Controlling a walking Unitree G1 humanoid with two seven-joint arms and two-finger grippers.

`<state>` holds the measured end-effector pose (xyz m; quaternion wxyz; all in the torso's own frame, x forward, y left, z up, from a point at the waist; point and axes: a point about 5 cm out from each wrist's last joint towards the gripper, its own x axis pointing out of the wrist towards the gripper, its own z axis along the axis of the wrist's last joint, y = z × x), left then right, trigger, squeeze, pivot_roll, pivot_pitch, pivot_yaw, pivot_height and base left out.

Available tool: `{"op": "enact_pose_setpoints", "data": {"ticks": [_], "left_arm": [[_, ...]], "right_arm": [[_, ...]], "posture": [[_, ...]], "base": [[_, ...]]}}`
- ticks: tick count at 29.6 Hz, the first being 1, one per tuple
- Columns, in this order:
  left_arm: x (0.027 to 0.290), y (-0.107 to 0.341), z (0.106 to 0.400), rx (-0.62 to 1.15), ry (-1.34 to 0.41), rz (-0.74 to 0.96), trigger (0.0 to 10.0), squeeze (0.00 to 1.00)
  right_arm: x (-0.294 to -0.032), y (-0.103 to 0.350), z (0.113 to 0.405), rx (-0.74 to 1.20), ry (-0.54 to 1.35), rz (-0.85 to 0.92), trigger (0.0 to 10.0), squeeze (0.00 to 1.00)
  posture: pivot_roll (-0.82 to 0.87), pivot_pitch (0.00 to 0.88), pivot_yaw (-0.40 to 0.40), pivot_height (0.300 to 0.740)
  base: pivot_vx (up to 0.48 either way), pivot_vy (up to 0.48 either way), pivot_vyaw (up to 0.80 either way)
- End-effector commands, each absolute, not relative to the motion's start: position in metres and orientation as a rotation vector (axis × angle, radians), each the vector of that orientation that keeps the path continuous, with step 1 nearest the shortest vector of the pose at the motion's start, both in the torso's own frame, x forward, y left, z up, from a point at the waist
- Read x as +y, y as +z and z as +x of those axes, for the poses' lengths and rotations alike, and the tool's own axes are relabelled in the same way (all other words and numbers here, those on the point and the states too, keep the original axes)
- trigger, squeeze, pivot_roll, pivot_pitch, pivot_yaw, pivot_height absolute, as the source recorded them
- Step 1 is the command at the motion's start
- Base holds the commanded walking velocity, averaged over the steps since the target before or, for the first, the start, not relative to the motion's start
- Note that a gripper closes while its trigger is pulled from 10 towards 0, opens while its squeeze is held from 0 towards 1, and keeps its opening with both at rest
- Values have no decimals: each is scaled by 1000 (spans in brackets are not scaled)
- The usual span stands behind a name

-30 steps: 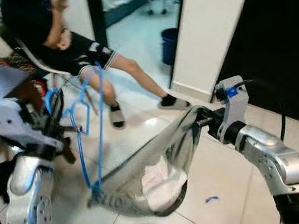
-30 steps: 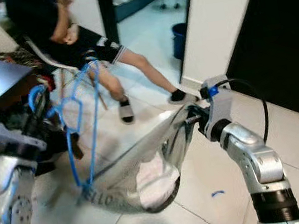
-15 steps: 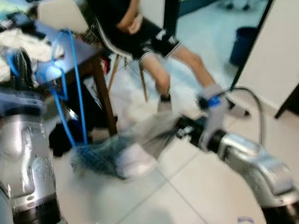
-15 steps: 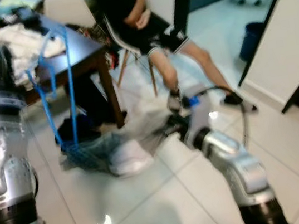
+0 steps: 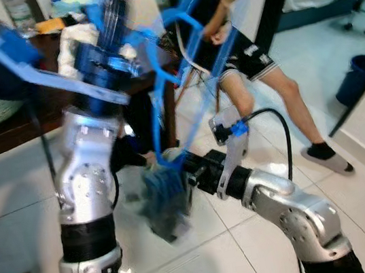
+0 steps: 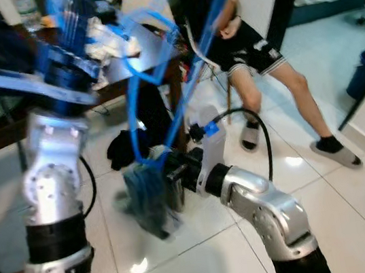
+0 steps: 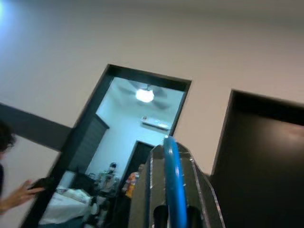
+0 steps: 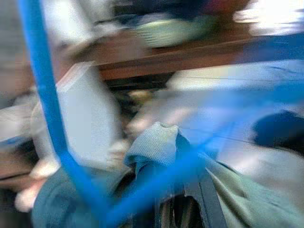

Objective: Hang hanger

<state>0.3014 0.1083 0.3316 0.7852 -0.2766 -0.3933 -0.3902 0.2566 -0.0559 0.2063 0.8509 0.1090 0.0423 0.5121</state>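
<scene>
Blue hanger [image 5: 177, 55] now raised in left claw [image 7: 173, 199] (grip seemingly pinching), above glossy white tile floor [image 5: 208, 263].

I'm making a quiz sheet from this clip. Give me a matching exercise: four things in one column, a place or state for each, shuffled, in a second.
Things:
1. blue hanger
2. grey-blue cloth
3. person
4. left gripper

Places or states:
A. sitting on a chair by the dark table
B. raised high, holding the hanger's top
C. bunched at the hanger's lower corner, by the right gripper
D. tilted between the two grippers

Pairs: 1-D, 2-C, 3-A, 4-B
</scene>
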Motion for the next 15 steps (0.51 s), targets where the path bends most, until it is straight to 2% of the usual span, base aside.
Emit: {"op": "enact_pose_setpoints", "data": {"ticks": [1,2,3,4,5,6,7,9,14,15], "left_arm": [[104,324,305,-829,-838,-526,10000,0],[102,323,307,-823,-833,-493,10000,0],[98,320,311,-822,-823,-386,10000,0],[98,320,311,-822,-823,-386,10000,0],[91,317,318,-820,-790,-143,10000,0],[89,315,320,-818,-777,-28,10000,0],[89,315,320,-818,-777,-28,10000,0],[100,318,330,-843,-650,150,10000,0],[111,328,333,-886,-546,217,10000,0],[114,332,332,-921,-502,275,10000,0]], "right_arm": [[-51,205,245,118,1174,228,10000,0],[-50,204,242,126,1197,219,10000,0],[-50,206,240,125,1217,259,10000,0],[-50,206,240,125,1217,259,10000,0],[-51,212,236,111,1253,324,10000,0],[-51,215,234,103,1270,344,10000,0],[-51,215,234,103,1270,344,10000,0],[-54,211,231,122,1273,309,10000,0],[-58,206,232,158,1245,288,10000,0],[-60,206,231,161,1248,299,10000,0]], "posture": [[85,125,-83,740],[85,125,-83,740],[85,123,-85,740],[85,123,-85,740],[81,124,-83,740],[81,124,-83,740],[81,124,-83,740],[69,127,-75,740],[74,128,-77,740],[76,128,-76,740]], "base": [[0,0,800],[0,0,800],[0,0,800],[0,0,800],[0,0,800],[0,0,800],[0,0,800],[0,0,400],[0,0,0],[0,0,0]]}}
